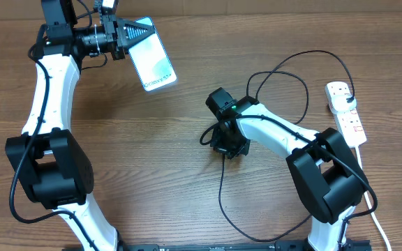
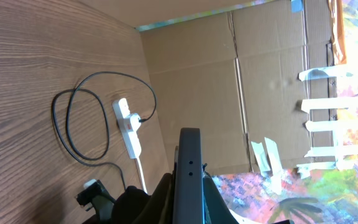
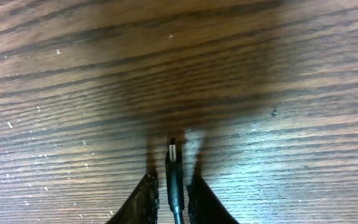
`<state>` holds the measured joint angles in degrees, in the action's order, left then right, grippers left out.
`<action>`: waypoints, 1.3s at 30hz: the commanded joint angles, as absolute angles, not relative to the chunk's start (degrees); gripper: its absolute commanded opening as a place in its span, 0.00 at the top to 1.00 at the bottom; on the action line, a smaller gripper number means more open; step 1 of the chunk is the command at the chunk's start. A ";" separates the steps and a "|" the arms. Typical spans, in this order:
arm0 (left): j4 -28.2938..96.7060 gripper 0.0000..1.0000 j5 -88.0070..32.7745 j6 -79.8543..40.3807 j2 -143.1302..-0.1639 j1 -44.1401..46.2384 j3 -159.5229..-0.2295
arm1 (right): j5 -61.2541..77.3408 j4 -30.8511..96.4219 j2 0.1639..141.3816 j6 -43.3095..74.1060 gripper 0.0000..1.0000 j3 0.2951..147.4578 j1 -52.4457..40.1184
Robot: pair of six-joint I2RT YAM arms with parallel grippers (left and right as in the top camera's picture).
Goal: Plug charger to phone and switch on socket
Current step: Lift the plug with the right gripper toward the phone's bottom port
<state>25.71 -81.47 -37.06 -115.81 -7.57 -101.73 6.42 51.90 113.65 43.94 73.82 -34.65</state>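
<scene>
Mid-table, the right gripper (image 1: 227,148) points down, its jaws closing on the charger (image 3: 174,165) just behind the tip, which is close to the table (image 1: 145,160). The socket (image 1: 345,111) lies at the right with the charger plugged in. Far left, the left gripper (image 1: 142,31) has its jaws clamped on the phone (image 1: 153,64), held off the table with its screen lit.

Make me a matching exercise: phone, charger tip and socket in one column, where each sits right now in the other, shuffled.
1 phone
2 charger tip
3 socket

A lying at the table's right edge
B gripped by the left end effector
C between the right end effector's fingers

Pairs: 1-B, 2-C, 3-A
</scene>
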 commanded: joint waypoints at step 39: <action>21.96 0.96 -83.88 -36.40 -113.86 -7.46 -103.02 | 89.91 29.50 114.06 -11.86 0.96 75.53 -28.51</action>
